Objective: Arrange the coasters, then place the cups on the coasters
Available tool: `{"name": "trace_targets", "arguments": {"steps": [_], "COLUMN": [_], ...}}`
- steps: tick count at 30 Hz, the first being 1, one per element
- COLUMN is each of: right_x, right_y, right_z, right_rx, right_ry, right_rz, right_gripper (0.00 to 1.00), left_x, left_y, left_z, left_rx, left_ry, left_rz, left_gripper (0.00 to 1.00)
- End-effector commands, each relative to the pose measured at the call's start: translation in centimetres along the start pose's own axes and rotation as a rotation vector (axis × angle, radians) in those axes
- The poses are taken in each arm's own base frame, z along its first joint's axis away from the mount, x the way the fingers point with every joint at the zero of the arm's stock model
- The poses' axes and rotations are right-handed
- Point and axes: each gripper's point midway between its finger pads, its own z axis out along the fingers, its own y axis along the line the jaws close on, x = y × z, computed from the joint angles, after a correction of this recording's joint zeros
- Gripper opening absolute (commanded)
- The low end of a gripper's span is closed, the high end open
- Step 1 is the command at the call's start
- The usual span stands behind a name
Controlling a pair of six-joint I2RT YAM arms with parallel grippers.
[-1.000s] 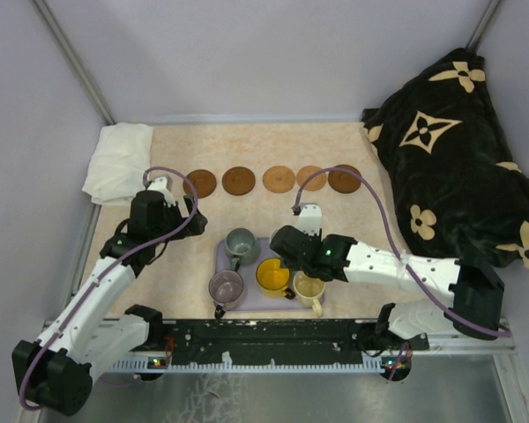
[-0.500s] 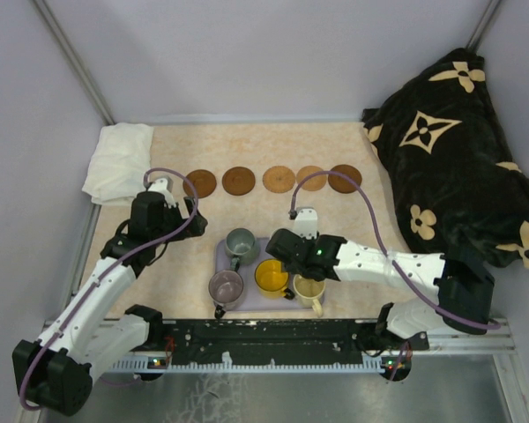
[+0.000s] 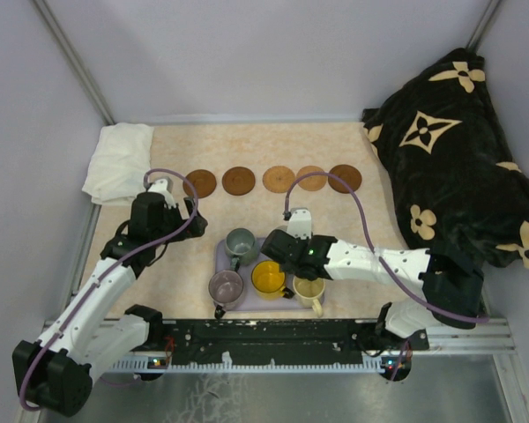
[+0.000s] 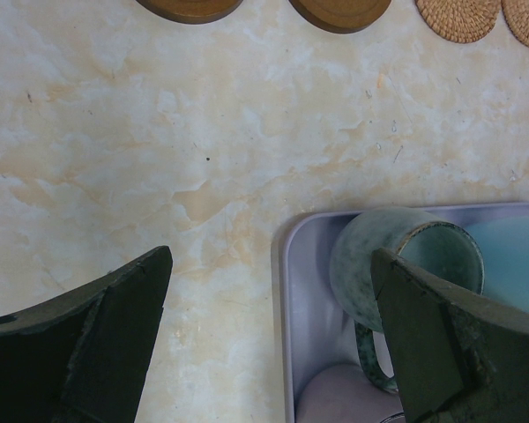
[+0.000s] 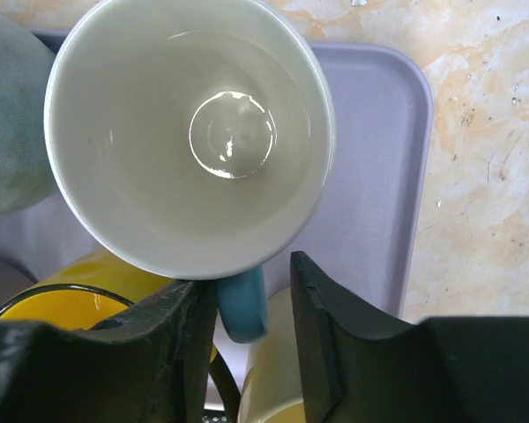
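Several brown coasters (image 3: pixel 279 179) lie in a row across the far part of the table. On the lavender tray (image 3: pixel 219 257) stand the grey-green cup (image 3: pixel 241 241), the mauve cup (image 3: pixel 226 286), the yellow cup (image 3: pixel 270 277) and the cream cup (image 3: pixel 309 289). My right gripper (image 5: pixel 251 282) is open and straddles the blue handle (image 5: pixel 243 304) of the white cup (image 5: pixel 189 132). Its left finger touches the handle and a gap shows on the right. My left gripper (image 4: pixel 269 295) hangs open over the bare table left of the tray, beside the grey-green cup (image 4: pixel 379 264).
A folded white cloth (image 3: pixel 119 159) lies at the far left corner. A black cushion with beige flowers (image 3: pixel 458 167) fills the far right. Grey walls close in the table on three sides.
The right gripper has moved a little lower over the tray and its jaws have narrowed round the blue handle. The left arm has not moved.
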Motion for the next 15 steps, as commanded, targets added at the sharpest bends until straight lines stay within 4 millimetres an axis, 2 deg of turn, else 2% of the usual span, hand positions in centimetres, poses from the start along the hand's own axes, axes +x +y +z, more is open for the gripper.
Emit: {"name": "trace_targets", "arguments": {"steps": [1,6,10,15], "right_x": [-0.42,-0.19,-0.21,-0.87], "right_y": [0.59,0.05,-0.06,-0.39], "right_z": [-0.11,-0.01,0.03,-0.05], "right_rx": [0.002,0.022,0.026,0.043], "right_ry": [-0.012,-0.01,-0.014,-0.042], "right_rz": [0.02,0.018,0.015,0.007], "right_gripper": [0.33,0.21,0.0,0.0], "left_x": [-0.22,-0.08,0.01,0.05], "left_y": [-0.24,-0.27,-0.36,-0.39], "left_z": [-0.11,0.08,0.2,0.26], "left_rx": [0.017,0.018,0.023,0.025], "left_ry": [-0.015,-0.009,-0.005,-0.004], "left_rz": [-0.009,-0.013,-0.014,-0.014], "left_gripper": [1.0,1.0,1.0,1.0]}}
